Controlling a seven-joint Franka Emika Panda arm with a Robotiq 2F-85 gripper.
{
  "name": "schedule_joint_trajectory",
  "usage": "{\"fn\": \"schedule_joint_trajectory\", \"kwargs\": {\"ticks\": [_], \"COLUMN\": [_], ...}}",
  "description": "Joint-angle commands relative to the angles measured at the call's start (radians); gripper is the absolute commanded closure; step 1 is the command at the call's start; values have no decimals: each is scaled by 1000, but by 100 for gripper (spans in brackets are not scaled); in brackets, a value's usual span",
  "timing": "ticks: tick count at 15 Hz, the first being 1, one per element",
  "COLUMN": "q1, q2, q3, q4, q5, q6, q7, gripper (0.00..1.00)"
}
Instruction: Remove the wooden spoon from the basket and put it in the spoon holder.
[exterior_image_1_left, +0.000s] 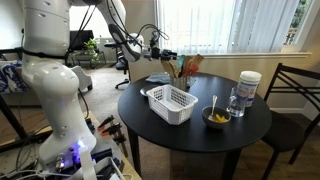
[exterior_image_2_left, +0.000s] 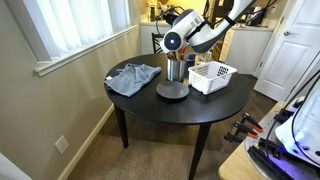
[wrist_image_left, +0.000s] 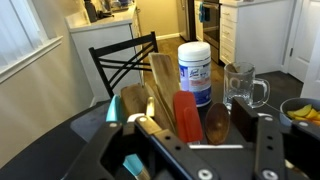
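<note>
The wooden spoon (wrist_image_left: 216, 122) stands bowl-up among the brown utensils and a red spatula (wrist_image_left: 186, 115) in the spoon holder (exterior_image_1_left: 184, 78), which also shows in an exterior view (exterior_image_2_left: 176, 72). My gripper (wrist_image_left: 190, 122) (exterior_image_1_left: 164, 55) is open, with its fingers on either side of these utensil heads. In both exterior views it hovers right above the holder (exterior_image_2_left: 181, 42). The white mesh basket (exterior_image_1_left: 171, 104) (exterior_image_2_left: 211, 77) sits beside the holder on the round black table, and I see nothing inside it.
A white-lidded jar (exterior_image_1_left: 248, 88), a clear glass mug (exterior_image_1_left: 235, 101) and a dark grey bowl (exterior_image_1_left: 215, 118) with a pale utensil stand on the table. A blue-grey cloth (exterior_image_2_left: 133, 78) lies near the holder. A dark chair (exterior_image_1_left: 292, 95) stands by the table.
</note>
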Motion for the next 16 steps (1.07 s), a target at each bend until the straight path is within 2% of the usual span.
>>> {"fn": "schedule_joint_trajectory", "kwargs": {"ticks": [1, 9, 10, 16], "q1": [-6, -8, -2, -3], "q2": [-83, -178, -122, -139], "q3": [6, 15, 14, 14], "q4": [-43, -65, -20, -32], "q5": [-14, 12, 2, 3], "q6": [18, 26, 0, 1], "q7": [-17, -27, 0, 0], "gripper": [0, 0, 0, 0]}}
